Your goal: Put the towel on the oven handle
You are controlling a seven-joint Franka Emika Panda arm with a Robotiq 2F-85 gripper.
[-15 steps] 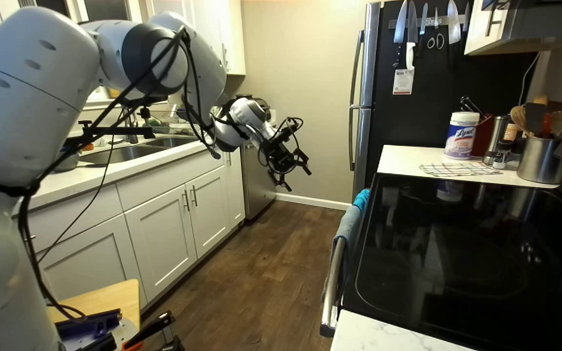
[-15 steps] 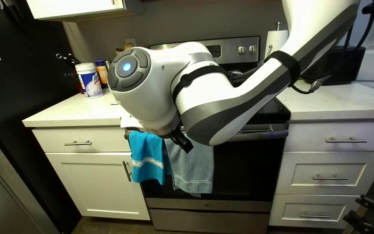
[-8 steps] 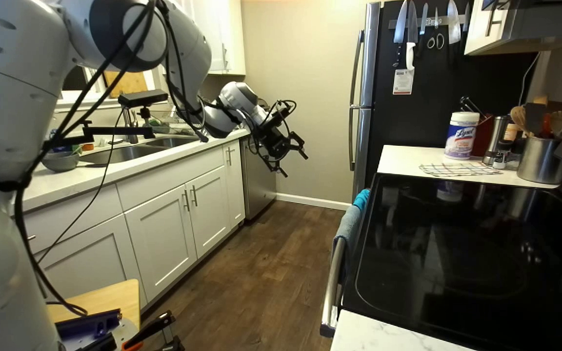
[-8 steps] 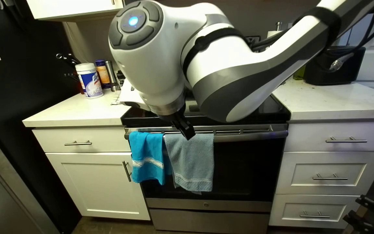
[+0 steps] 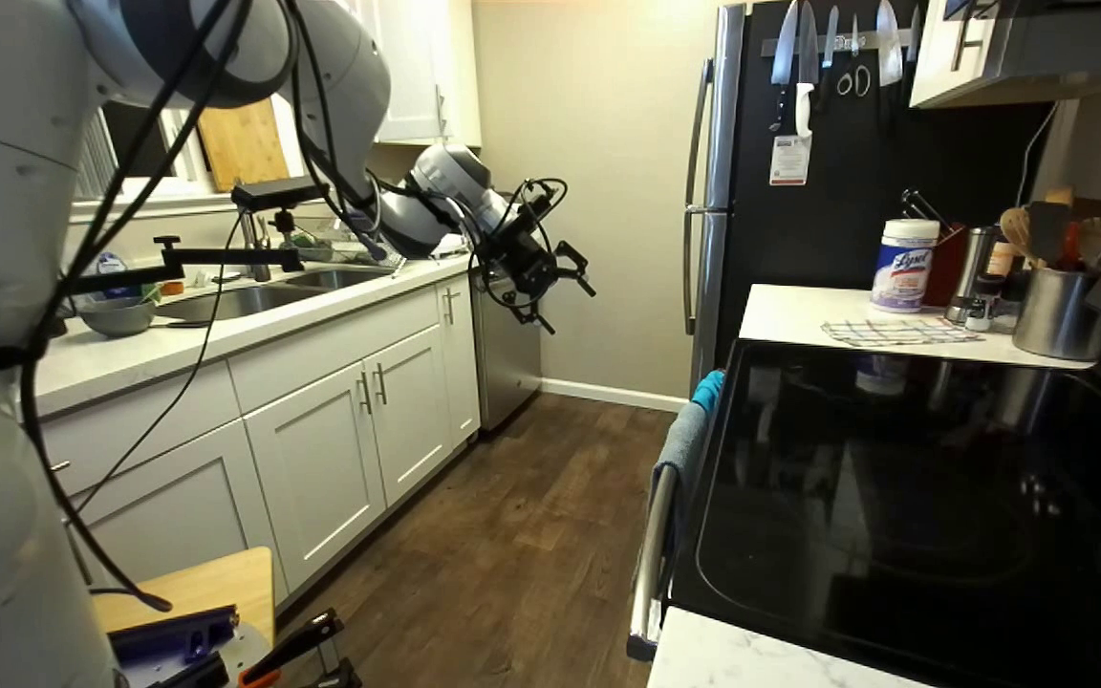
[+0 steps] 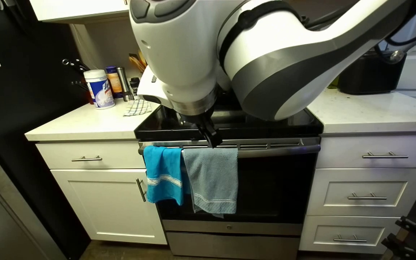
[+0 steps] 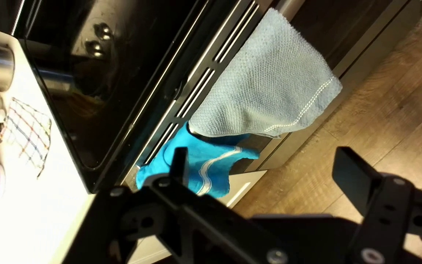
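Looks like the hanging part's done imo, grey towel (image 6: 213, 180) and blue towel (image 6: 163, 177) both draped over the oven handle (image 6: 280, 152), pincer (image 7: 262, 165) spread wide with nothing in it, so next probably just back off clean.

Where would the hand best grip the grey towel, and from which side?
Probably its stitched lower hem, coming from the front: the grey towel is draped over the oven handle, with the oven door behind and the hem a thin edge hanging below. The open hand could pinch there.
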